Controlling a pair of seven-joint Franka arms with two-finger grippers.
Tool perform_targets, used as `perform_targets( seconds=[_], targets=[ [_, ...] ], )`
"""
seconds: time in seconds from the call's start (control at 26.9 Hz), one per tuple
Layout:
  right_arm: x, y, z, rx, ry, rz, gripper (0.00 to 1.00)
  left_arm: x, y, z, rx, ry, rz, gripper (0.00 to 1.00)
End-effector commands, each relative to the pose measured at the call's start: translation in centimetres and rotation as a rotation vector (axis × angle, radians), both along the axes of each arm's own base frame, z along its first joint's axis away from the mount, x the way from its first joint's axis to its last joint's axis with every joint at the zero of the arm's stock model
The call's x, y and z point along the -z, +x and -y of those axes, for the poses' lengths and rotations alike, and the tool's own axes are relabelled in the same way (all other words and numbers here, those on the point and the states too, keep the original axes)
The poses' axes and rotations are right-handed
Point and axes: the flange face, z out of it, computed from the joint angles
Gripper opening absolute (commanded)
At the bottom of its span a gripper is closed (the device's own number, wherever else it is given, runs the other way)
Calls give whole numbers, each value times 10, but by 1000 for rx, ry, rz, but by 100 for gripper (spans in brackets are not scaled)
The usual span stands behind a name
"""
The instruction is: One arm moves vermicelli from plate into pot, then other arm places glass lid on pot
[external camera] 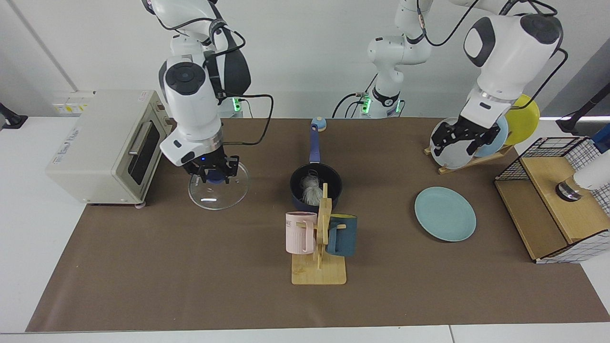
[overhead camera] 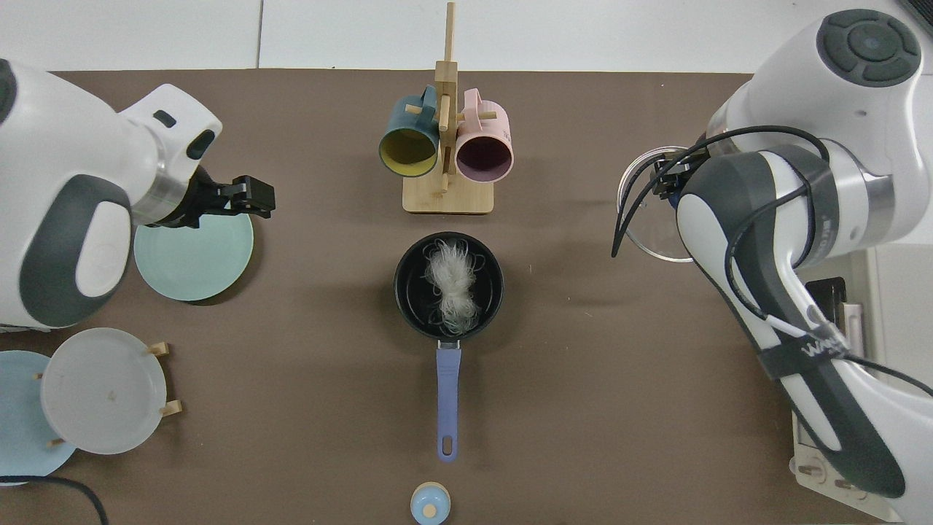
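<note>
The vermicelli [external camera: 310, 191] [overhead camera: 452, 281] lies as a white bundle inside the navy pot [external camera: 334, 183] [overhead camera: 405, 281], whose blue handle points toward the robots. The right gripper [external camera: 213, 173] is shut on the blue knob of the glass lid [external camera: 220, 191] [overhead camera: 643, 235] and holds it in the air between the toaster oven and the pot. The left gripper [external camera: 461, 139] [overhead camera: 251, 197] hangs open and empty, high in front of the plate rack. The teal plate [external camera: 445, 213] [overhead camera: 193, 259] lies bare on the mat below it.
A wooden mug stand [external camera: 318, 247] with a pink and a dark teal mug is just in front of the pot. A toaster oven [external camera: 102, 143] stands beside the right arm. A rack of plates [external camera: 476, 133] and a wire basket with a wooden box [external camera: 557, 195] stand near the left arm.
</note>
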Motion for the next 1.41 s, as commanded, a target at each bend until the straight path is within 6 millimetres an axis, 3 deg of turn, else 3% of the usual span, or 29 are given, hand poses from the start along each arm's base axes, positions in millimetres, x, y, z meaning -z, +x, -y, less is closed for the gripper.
perform_targets(
  seconds=[0.0, 0.34, 0.67, 0.86, 1.08, 1.38],
  targets=[
    [-4, -19, -45, 60, 36, 37, 0, -28, -32, -10, 37, 11, -27, 100],
    [6, -47, -150, 116, 76, 61, 0, -27, -43, 4, 44, 1, -42, 100],
    [52, -58, -231, 128, 9, 73, 0, -27, -43, 3, 42, 2, -42, 100],
    [53, -41, -246, 149, 30, 72, 0, -27, -44, 3, 42, 2, -43, 100],
    [57, -42, -261, 119, 34, 68, 0, -28, -44, 0, 36, 2, -42, 100],
    [74, -46, -262, 104, -4, 46, 0, -27, -44, -1, 33, 2, -44, 100]
  ],
)
